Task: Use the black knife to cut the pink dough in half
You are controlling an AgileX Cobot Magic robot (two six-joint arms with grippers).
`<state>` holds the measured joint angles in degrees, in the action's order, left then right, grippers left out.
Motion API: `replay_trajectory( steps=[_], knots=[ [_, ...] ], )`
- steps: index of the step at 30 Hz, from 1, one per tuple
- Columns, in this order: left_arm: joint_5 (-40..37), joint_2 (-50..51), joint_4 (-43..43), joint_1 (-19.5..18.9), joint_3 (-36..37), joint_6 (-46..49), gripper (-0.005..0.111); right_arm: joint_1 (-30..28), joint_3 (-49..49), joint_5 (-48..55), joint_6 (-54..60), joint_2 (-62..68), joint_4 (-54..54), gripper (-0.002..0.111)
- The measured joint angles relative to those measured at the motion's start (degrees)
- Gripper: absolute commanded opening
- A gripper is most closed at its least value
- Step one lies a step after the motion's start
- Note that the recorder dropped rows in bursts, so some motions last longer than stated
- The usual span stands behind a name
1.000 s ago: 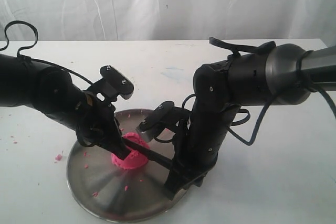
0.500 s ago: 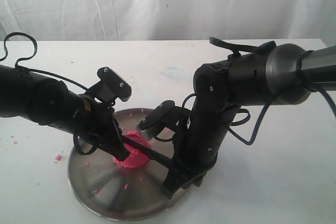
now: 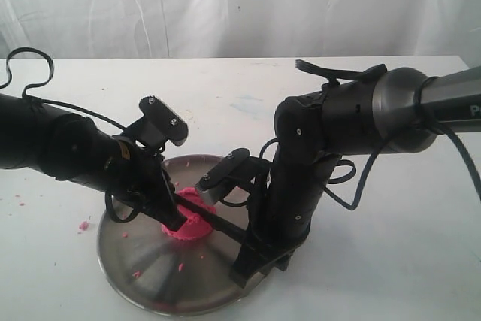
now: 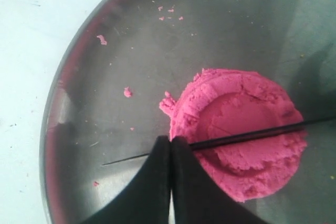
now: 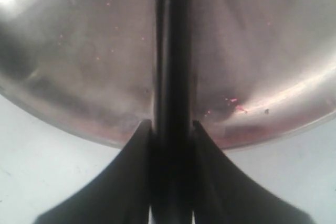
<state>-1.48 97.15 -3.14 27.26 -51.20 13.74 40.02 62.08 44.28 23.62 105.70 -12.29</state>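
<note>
what changed: over the last second the left arm sank lower and the left gripper [image 3: 171, 219] nudged in against the pink dough [image 3: 189, 225]. In the last half second basically nothing moved, just a small shift in the right arm's upper body.
what that means: my guess is we're in the press-down part of the cut. The dough still reads as one lump, so it isn't halved yet.
left gripper: fingers pressed together and holding nothing, with the tips sitting right on the blade at the dough's edge. It looks like it's helping push the blade down.
right gripper [image 5: 172, 129]: pinched on the handle of the black knife [image 3: 225, 225].
knife vs dough: the blade runs across the top of the dome, roughly through the middle. Its tip pokes out past the dough over bare plate. How deep it has sunk, can't tell.
where the dough is: around the middle of the steel plate [image 3: 150, 276], touching the left fingertips and out along the blade from the right gripper.
extras: a few pink crumbs [image 4: 127, 92] are scattered on the plate.
</note>
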Motion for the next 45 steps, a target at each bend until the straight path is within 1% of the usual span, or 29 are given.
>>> replay_trajectory(
  steps=[9,18,21,34,41,45],
  knots=[
    [1.1,-1.92,0.13,-0.11,-0.82,0.05,0.0,0.0,0.0,-0.23,0.0,0.0,0.0,0.0],
    [1.48,-1.22,0.13,-5.17,-0.82,0.14,0.0,0.0,0.0,-0.34,-0.12,0.0,0.0,0.0],
    [1.48,-0.75,0.13,-5.67,-0.82,-1.41,0.0,0.0,0.0,-0.34,-0.12,0.0,0.0,0.0],
    [1.48,1.07,0.13,-5.63,-0.82,-8.2,0.0,0.0,0.0,-0.34,-0.24,0.0,0.0,0.0],
    [1.78,1.07,0.19,-2.44,-0.82,-8.71,0.0,0.0,0.0,-0.34,-0.36,0.0,0.0,0.0],
    [2.01,1.07,0.41,-1.9,-0.82,-8.71,0.0,0.0,0.0,-0.34,-0.44,0.0,0.0,0.0]
  ],
)
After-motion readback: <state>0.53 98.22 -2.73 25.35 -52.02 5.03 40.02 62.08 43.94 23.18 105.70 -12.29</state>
